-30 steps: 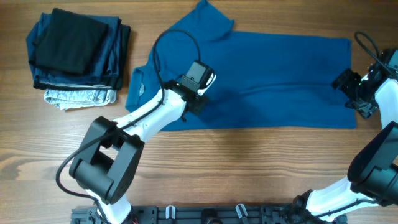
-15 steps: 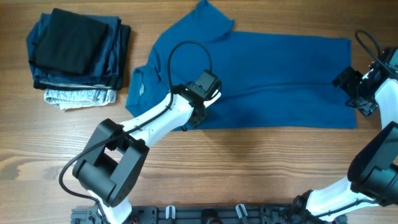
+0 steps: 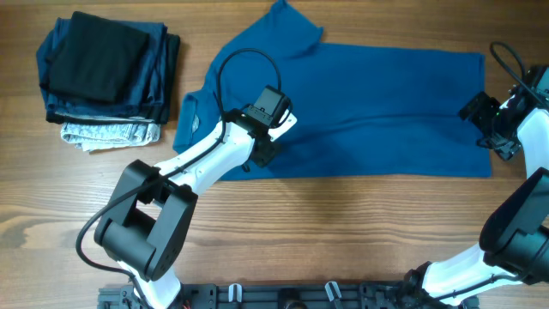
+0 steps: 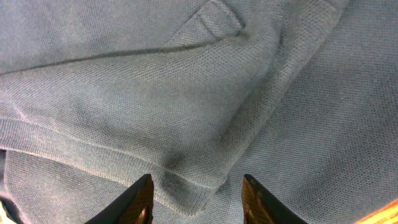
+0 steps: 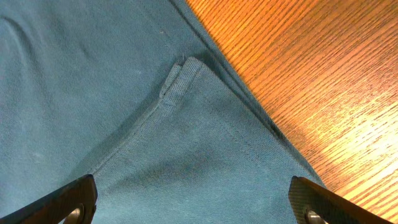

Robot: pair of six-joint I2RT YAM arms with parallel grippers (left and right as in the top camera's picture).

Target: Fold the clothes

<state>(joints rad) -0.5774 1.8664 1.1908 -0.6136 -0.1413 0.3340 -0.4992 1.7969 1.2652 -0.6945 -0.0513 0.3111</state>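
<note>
**A:** Where is the T-shirt (image 3: 377, 103)?

**B:** Lying flat along the bench (image 3: 343, 232). Its neck points toward the stack of folded clothes (image 3: 107, 77) on the left, and its hem is on the right. One sleeve (image 3: 292, 30) sticks out on the far side.

**A:** Any folds made?

**B:** One, I'd say. The body's near side is folded in toward the middle. The near sleeve doesn't show in the overhead view. It may be turned in under the left arm, but I can't be sure.

**A:** What about the left gripper (image 4: 196, 193)?

**B:** It sits low over the chest area near the collar. Its fingers (image 4: 140, 199) are partly spread and straddle a doubled edge of cloth. Nothing looks nipped between them.

**A:** And the right gripper (image 5: 194, 202)?

**B:** It's over the middle of the hem, just where the cloth meets bare wood. Its fingers (image 5: 68, 202) are spread as wide as they go and hold nothing.

**A:** So how far along is it?

**B:** Early, in my judgement. The far sleeve has to come in, then the far side, then the hem must be brought up toward the neck. After that the shirt presumably joins the stack, which stands apart from it.
</note>
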